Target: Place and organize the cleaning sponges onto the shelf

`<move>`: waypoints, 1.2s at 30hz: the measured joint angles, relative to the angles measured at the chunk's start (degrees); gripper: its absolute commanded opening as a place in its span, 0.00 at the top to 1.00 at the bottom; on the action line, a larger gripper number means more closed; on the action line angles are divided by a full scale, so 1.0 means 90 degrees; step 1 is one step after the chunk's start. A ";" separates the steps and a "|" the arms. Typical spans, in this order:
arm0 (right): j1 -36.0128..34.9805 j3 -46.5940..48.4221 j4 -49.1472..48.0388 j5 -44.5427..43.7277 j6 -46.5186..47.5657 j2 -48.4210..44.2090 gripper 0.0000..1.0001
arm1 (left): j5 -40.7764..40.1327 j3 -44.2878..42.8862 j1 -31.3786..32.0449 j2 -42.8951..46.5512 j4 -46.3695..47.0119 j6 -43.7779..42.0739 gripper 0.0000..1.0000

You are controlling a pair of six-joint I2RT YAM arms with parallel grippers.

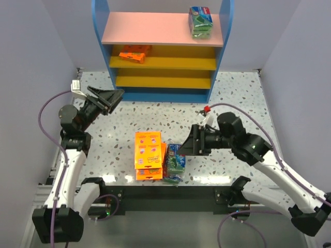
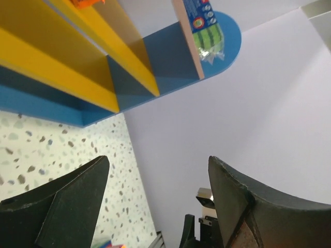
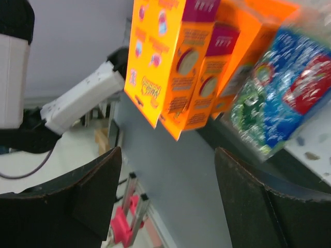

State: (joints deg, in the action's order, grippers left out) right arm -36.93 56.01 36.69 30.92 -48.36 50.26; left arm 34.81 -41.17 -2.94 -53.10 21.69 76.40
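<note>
The right gripper (image 1: 186,140) hangs well above the table (image 1: 238,93) with its jaws spread wide and nothing between them. It faces the green-and-blue sponge pack (image 1: 175,163) below it. Touching that pack on its far side is the pile of orange sponge packs (image 1: 148,155), near the front edge of the table.

The left gripper (image 1: 115,101) is also open and empty, raised and aimed towards the shelf (image 1: 99,20), well apart from the pile.

By the look of them, the orange packs are light, flat and fairly stiff, so a pinch across the narrow width should hold one. Lifting only the top one will need care, since they overlap. The wrapped pack looks soft and springy under slick film. It is best squeezed across its middle, firmly enough that it does not slip.

Counting:
- **On the table:** three orange packs show in the right wrist view, and one green-and-blue pack.
- **On the shelf:** orange packs on the upper yellow board (image 1: 134,52), at least one and perhaps two.
- **On the pink top board:** green-and-blue packs (image 1: 200,21) at the right end, probably two stacked, though I cannot tell for sure
</note>
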 measured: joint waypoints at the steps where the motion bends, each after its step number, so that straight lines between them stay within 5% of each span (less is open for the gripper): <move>1: -0.0376 -0.0121 -0.0112 -0.0053 -0.0192 -0.0029 0.25 | 0.0029 0.0058 -0.0002 0.0248 -0.0323 -0.0141 0.17; 14: -0.3917 -0.0663 -0.1851 -0.2174 -0.2596 0.0680 0.31 | -0.0143 0.0151 -0.0005 0.1843 -0.3587 -0.1268 0.17; 22: -0.4452 -0.1328 -0.2195 -0.3971 -0.4294 0.0500 0.43 | -0.0406 -0.0432 -0.0005 0.1996 -0.4903 -0.1785 0.17; 32: -0.4481 -0.1367 -0.2708 -0.5129 -0.5010 0.0670 0.51 | -0.0408 -0.0532 -0.0005 0.2050 -0.5469 -0.1970 0.17; 36: -0.4481 -0.1406 -0.2987 -0.5241 -0.5173 0.0833 0.62 | -0.0389 -0.0532 -0.0005 0.2018 -0.5561 -0.2052 0.17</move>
State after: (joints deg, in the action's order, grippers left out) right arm -77.25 43.35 9.80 -16.25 -94.91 57.76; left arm 31.31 -45.95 -2.98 -34.94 -28.36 57.93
